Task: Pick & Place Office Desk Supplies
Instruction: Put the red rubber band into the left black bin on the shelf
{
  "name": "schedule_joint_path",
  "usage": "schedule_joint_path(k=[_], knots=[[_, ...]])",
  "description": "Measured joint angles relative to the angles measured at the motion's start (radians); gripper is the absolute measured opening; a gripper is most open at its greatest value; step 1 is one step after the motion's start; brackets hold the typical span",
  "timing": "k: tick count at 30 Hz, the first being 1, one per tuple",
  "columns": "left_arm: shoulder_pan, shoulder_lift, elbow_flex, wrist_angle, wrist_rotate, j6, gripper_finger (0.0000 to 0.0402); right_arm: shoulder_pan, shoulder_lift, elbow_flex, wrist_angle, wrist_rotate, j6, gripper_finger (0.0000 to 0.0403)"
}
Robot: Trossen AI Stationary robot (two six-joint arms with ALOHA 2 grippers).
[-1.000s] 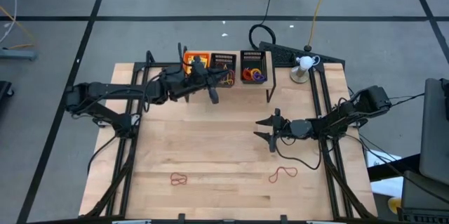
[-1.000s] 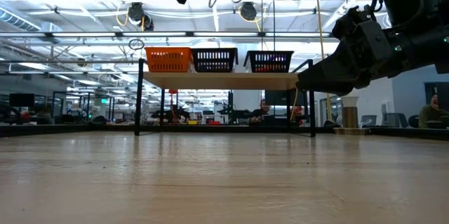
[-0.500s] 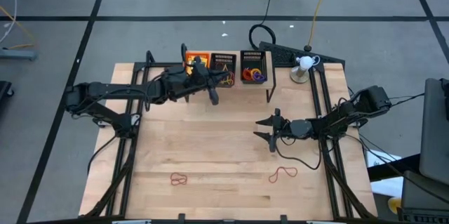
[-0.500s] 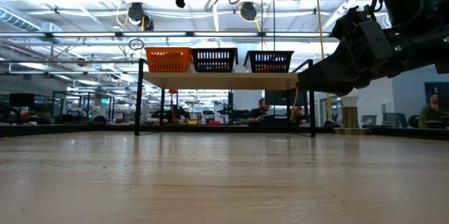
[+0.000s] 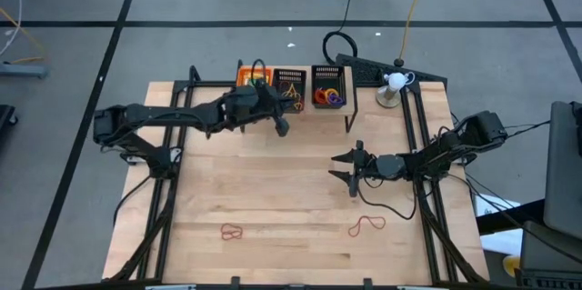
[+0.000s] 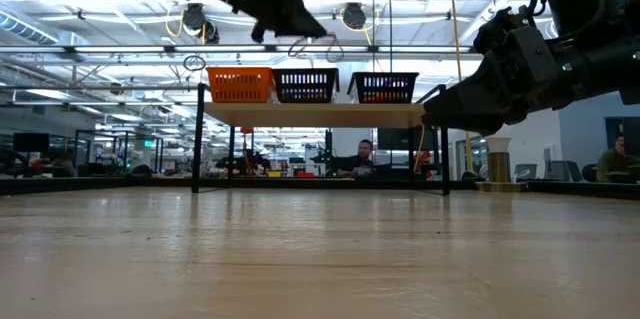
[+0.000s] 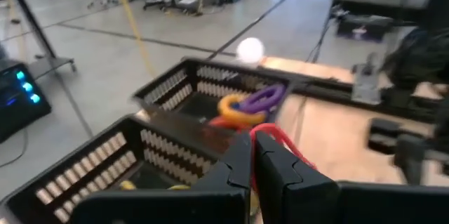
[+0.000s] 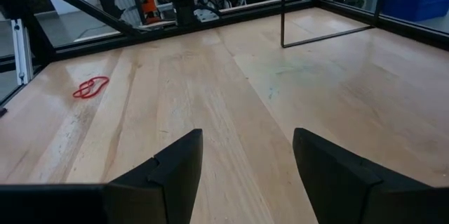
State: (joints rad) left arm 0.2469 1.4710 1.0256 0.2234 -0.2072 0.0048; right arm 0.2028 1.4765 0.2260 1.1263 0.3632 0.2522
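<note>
Overhead, left hand (image 5: 284, 127) hangs by the middle black tray (image 5: 289, 79); its wrist view shows fingers clamped on a red rubber band (image 7: 280, 140); right hand (image 8: 242, 157) waits spread above the tabletop (image 8: 231, 83), another band (image 8: 90, 87) lying nearby.

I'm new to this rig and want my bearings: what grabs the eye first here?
The left gripper, jaws shut on a red rubber band, hangs over the mesh trays on the raised shelf at the table's far edge. The right-hand black tray holds bright orange and purple rings. The right gripper waits open above mid-table, with two more rubber bands lying near the front edge.
</note>
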Motion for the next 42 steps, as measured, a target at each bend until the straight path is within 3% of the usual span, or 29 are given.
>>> schedule_joint_path(k=[10, 16, 27, 33, 39, 42], knots=[[0.107, 0.020, 0.000, 0.018, -0.002, -0.010, 0.0000, 0.000, 0.000, 0.000, -0.002, -0.001, 0.021, 0.0212], [0.149, 0.020, 0.000, 0.012, 0.083, -0.049, 0.0001, 0.000, 0.000, 0.000, -0.001, 0.000, 0.021, 0.0212], [0.155, 0.020, 0.000, 0.018, 0.024, 0.021, 0.0012, 0.000, 0.000, 0.000, -0.001, 0.001, 0.020, 0.0212], [0.155, 0.020, 0.000, 0.008, 0.032, -0.024, 0.0044, 0.000, 0.000, 0.000, -0.001, 0.001, 0.016, 0.0212], [0.155, 0.020, 0.000, 0.014, 0.033, -0.094, 0.0105, 0.000, 0.000, 0.000, -0.002, 0.002, 0.016, 0.0212], [0.155, 0.020, 0.000, 0.079, 0.102, -0.093, 0.0133, 0.000, 0.000, 0.000, -0.002, 0.002, 0.004, 0.0212]])
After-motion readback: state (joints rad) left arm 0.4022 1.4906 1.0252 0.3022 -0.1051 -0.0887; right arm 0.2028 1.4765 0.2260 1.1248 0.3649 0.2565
